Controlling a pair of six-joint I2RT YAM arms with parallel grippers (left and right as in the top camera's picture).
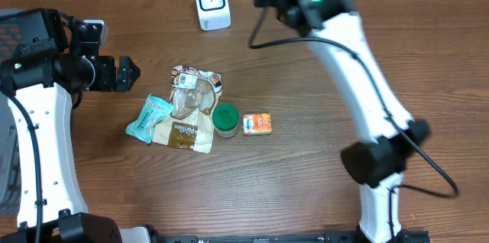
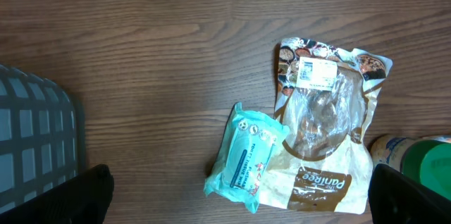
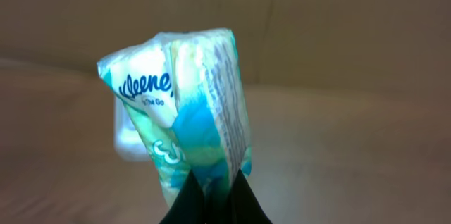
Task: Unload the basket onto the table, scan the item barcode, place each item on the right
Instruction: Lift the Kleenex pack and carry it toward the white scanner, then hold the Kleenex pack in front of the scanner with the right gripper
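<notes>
While the right claw (image 3: 211, 197) pinches the soft teal-and-white Kleenex packet (image 3: 187, 104) by one corner near the white boxy scanner (image 1: 212, 2) at the worktop's (image 1: 137, 21) far edge, it might swivel, hiding its barcode.

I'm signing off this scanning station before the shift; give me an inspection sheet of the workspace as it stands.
Surface: wooden table, no spills seen.
Job's things: white scanner upright at the far edge; tissue pack held up near it.
Clutter: brown snack bag, teal packet, green-lidded jar, orange box, clustered mid-table.
Grippers: left gripper open, empty; right gripper shut on the tissue pack.
Cables: black cable hanging off the right arm.
Surroundings: grey basket at the left.
</notes>
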